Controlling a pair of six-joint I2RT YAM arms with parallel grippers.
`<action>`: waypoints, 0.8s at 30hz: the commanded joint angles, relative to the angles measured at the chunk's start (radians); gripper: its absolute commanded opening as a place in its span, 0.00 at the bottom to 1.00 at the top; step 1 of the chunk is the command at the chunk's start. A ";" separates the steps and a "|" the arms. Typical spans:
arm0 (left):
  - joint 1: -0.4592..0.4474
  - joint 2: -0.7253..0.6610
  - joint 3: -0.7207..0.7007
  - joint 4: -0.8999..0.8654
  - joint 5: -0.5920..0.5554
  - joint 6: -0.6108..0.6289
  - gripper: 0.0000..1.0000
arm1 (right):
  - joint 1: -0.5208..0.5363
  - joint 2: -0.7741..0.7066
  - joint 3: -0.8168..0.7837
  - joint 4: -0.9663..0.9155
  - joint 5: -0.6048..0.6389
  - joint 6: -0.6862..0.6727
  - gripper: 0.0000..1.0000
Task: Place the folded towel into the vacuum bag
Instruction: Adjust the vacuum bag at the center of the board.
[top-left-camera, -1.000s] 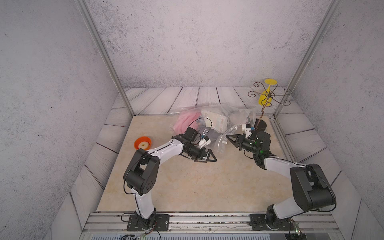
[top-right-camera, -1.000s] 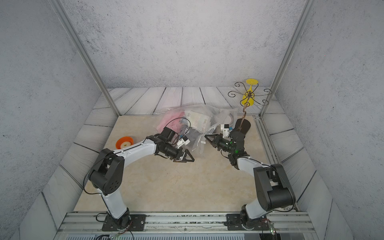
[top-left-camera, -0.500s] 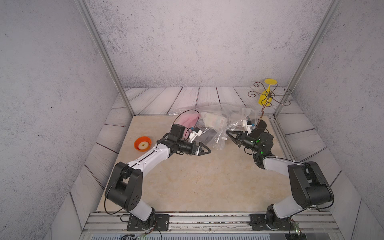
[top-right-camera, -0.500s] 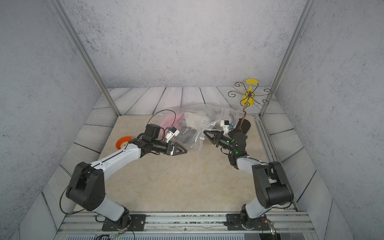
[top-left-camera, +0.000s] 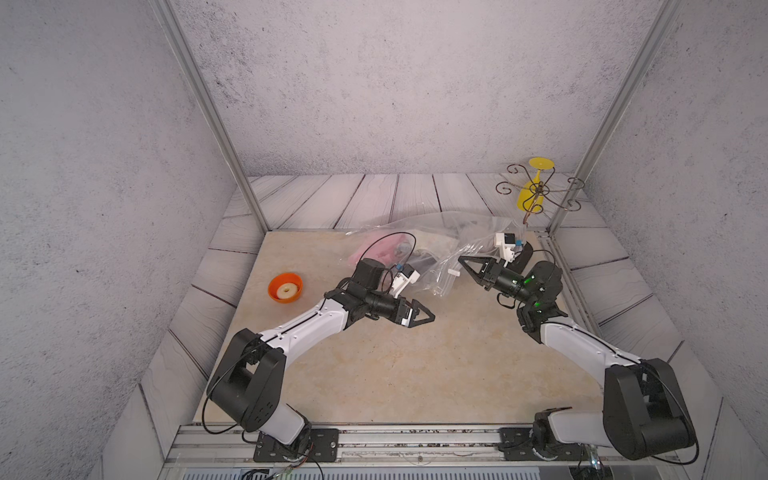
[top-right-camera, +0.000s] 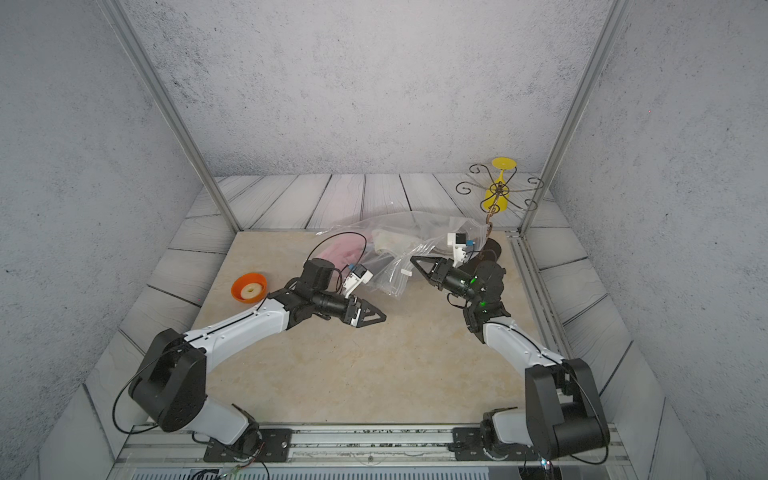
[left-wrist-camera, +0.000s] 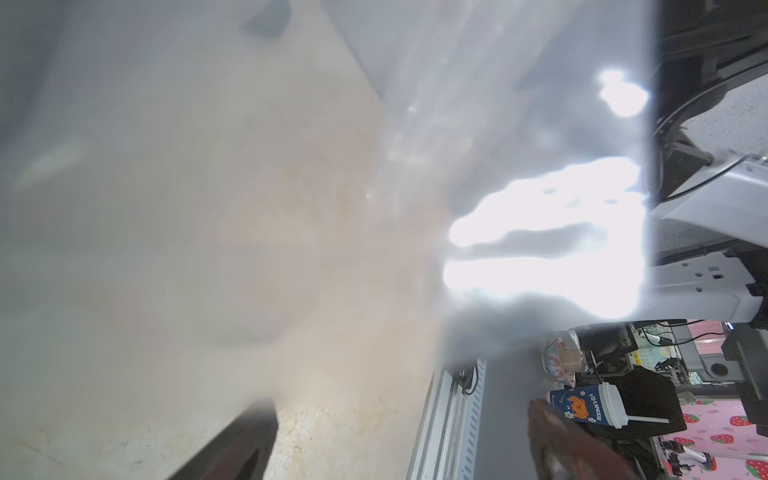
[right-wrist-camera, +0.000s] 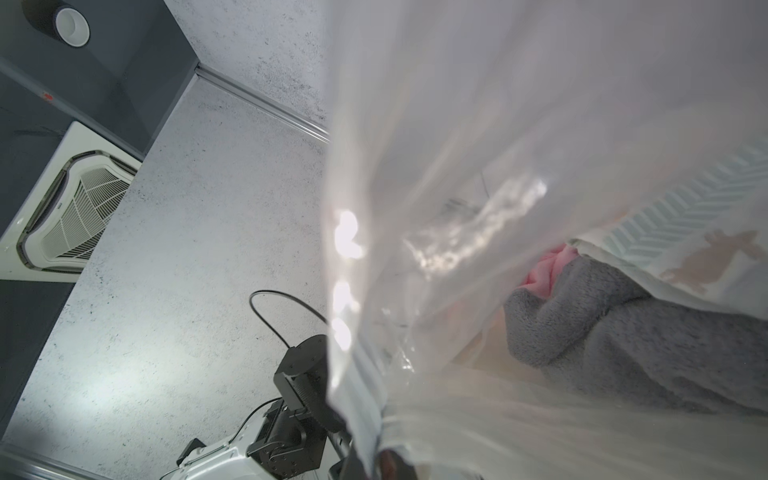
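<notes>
The vacuum bag (top-left-camera: 440, 232) (top-right-camera: 419, 232) is a crinkly clear sack lying at the back of the table. Inside it lies a grey fluffy folded towel (right-wrist-camera: 648, 345), with a pink cloth (top-left-camera: 374, 249) and a patterned cream cloth (right-wrist-camera: 685, 224) beside it. My right gripper (top-left-camera: 462, 260) (right-wrist-camera: 386, 461) is shut on the bag's front edge and holds it up off the table. A small white slider clip (top-left-camera: 454, 273) hangs on that edge. My left gripper (top-left-camera: 430, 318) (left-wrist-camera: 395, 457) is open and empty, well above the table just in front of the bag's mouth.
An orange bowl (top-left-camera: 285, 286) with a white ring in it sits at the left. A wire rack (top-left-camera: 540, 191) with a yellow glass hanging from it stands in the back right corner, close behind my right arm. Metal frame posts (top-left-camera: 249, 208) rise at both back corners.
My left arm has swung its elbow out to the left, and its open gripper stays in front of the bag's mouth. My right gripper has lifted the bag's edge a little.
</notes>
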 joint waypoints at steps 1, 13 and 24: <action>-0.016 0.046 0.057 0.075 0.016 0.009 0.95 | 0.014 -0.037 0.031 0.023 -0.024 -0.032 0.00; -0.022 0.118 0.120 0.318 -0.056 -0.136 0.93 | 0.070 -0.038 0.049 -0.215 -0.009 -0.206 0.00; -0.006 0.087 0.115 0.334 -0.062 -0.172 0.21 | 0.078 -0.092 0.091 -0.804 0.237 -0.552 0.00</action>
